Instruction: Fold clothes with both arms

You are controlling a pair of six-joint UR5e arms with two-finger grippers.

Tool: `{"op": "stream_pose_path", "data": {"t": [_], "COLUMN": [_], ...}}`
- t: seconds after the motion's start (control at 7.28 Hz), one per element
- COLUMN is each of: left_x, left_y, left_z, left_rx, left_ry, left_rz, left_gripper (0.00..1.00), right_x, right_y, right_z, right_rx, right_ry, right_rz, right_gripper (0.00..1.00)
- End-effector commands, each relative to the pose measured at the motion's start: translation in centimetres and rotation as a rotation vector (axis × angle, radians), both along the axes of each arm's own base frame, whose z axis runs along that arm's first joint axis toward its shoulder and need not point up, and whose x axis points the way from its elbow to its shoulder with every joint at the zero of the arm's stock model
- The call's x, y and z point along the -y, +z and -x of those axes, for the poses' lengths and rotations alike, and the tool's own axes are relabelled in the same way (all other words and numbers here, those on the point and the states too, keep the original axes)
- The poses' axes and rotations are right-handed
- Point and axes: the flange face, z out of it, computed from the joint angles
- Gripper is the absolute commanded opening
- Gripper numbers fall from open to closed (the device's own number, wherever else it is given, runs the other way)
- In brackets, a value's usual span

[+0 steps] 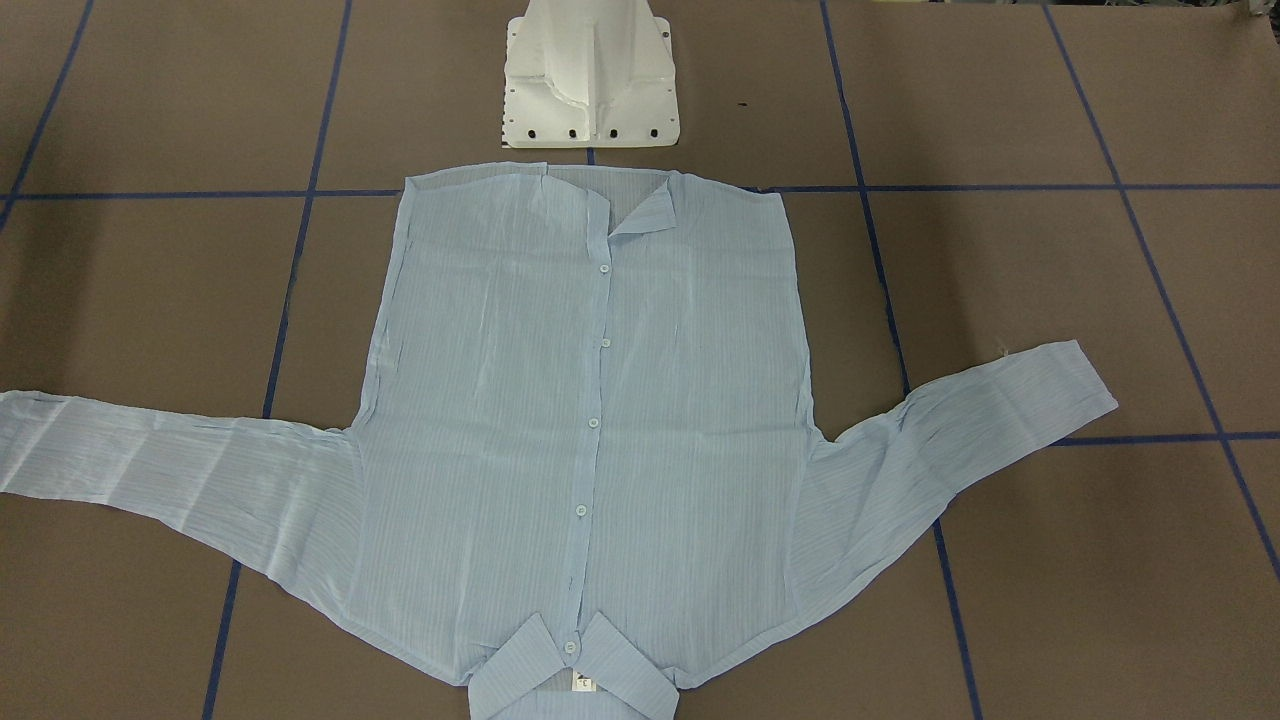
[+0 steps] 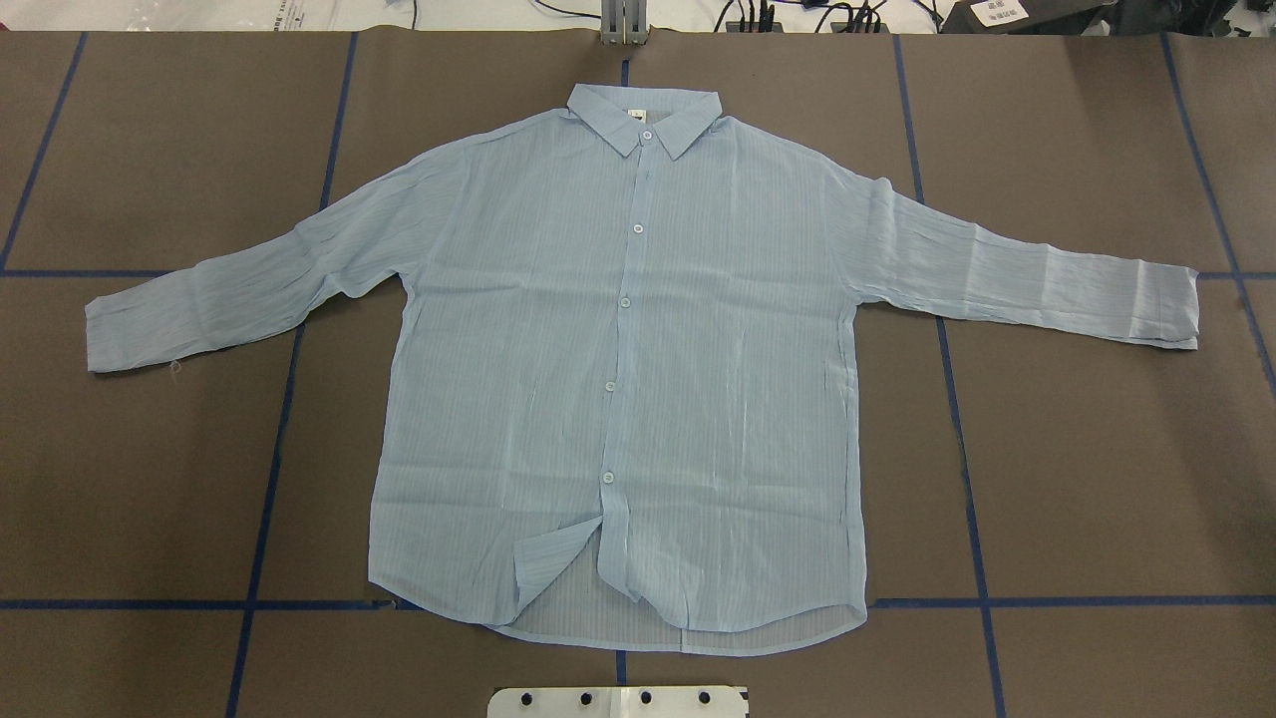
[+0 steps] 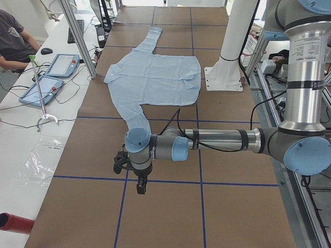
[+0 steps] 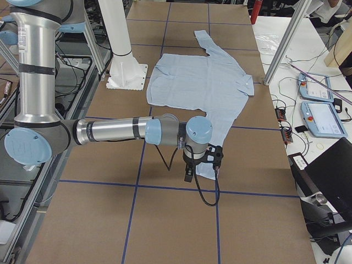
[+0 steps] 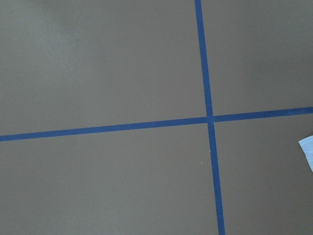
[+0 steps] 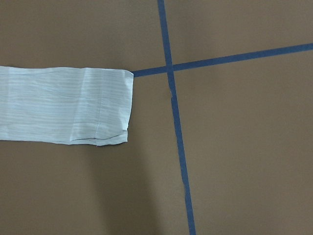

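My left pincer point(image 3: 140, 187) hangs pointing down over the brown surface point(image 2: 1097, 449), just past the end of the near sleeve, and my right pincer point(image 4: 188, 175) hangs the same way at the opposite end, close by the other cuff. Each shows only from the side cameras, so I cannot tell whether either one is wide or narrow, and neither has anything visibly in it. My left wrist camera looks straight down on a crossing of blue tape lines point(image 5: 209, 119), with only a pale corner of cloth at its right edge. My right wrist camera takes in the flat end of the right sleeve point(image 6: 73, 105), its cuff edge just beside another tape crossing. Behind the pincers, my left arm point(image 3: 217, 142) and right arm point(image 4: 110, 132) each stretch out level from an upright column toward the surface's ends. Between them the light blue shirt point(image 2: 618, 349) lies spread flat, face up and buttoned, in the middle of the surface. Its collar point(image 2: 643, 115) is on the far side from me and its hem is nearest my white pedestal base point(image 1: 590, 80). Both sleeves are spread out sideways, the left cuff point(image 2: 110, 334) and the right cuff point(image 2: 1166, 309) well apart. At the hem, one corner of the front placket point(image 2: 553, 553) is turned back, showing the inner layer. Beyond the surface, a person point(image 3: 13, 39) sits at a white bench with two tablets point(image 3: 64, 64).
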Motion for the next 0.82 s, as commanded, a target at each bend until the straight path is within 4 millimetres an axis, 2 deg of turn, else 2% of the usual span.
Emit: {"op": "stream_pose_path", "data": {"t": [0.0,0.14,0.41,0.55,0.69], "left_x": [0.0,0.1,2.5,3.5,4.4], "left_y": [-0.1,-0.3,-2.9,-3.9,-7.3], "left_z": [0.0,0.0,-0.3,-0.5,-0.8], "left_rx": [-0.001,-0.001,-0.005,0.003,-0.013], "left_ry": [0.000,0.000,0.001,0.012,0.019], "left_rz": [-0.004,-0.007,-0.059,-0.088,-0.168], "left_gripper": [1.00,1.00,1.00,1.00,1.00], "right_x": [0.1,0.2,0.4,1.6,1.9], "right_y": [-0.2,-0.1,-0.1,-1.4,-1.2], "right_z": [0.0,0.0,0.0,0.0,0.1], "right_rx": [0.000,-0.002,-0.002,0.002,0.008], "right_ry": [0.001,0.001,0.002,0.002,0.003], "right_rz": [-0.002,-0.001,-0.001,-0.033,-0.031], "right_gripper": [1.00,1.00,1.00,1.00,1.00]}}
